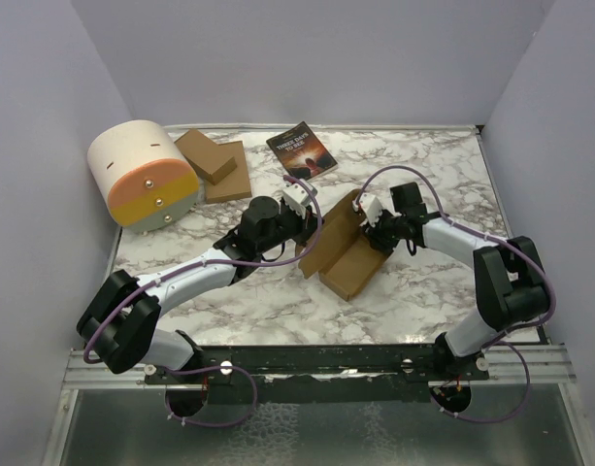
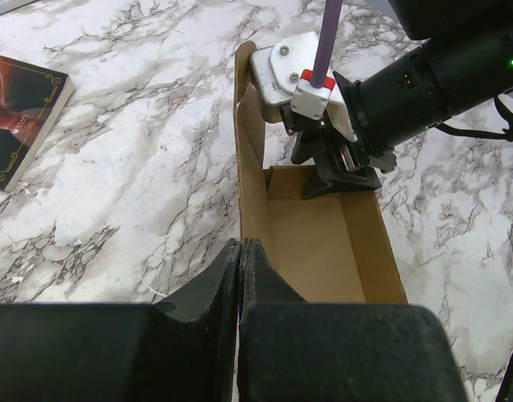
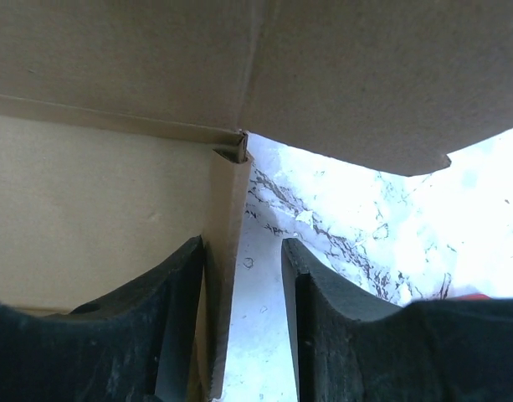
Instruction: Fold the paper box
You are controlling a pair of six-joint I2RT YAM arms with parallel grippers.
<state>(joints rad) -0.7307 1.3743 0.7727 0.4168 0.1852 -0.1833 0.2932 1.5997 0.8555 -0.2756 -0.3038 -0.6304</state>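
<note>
The paper box [image 1: 353, 267] lies half-formed in the middle of the marble table, a brown cardboard trough with one long wall standing up. My left gripper [image 1: 314, 216] is shut on the top edge of that long wall; in the left wrist view its fingers [image 2: 241, 251] pinch the thin board, with the box's inside [image 2: 310, 251] open beyond. My right gripper [image 1: 365, 225] is at the box's far end, seen reaching down there [image 2: 336, 172]. In the right wrist view it [image 3: 243, 285] is open, astride an end flap [image 3: 227, 218] that lies against its left finger.
A stack of flat brown cardboard pieces [image 1: 214, 165] and a dark-covered book [image 1: 302, 149] lie at the back of the table. A cream and orange rounded container [image 1: 142, 175] stands at the back left. White walls close in the table on three sides.
</note>
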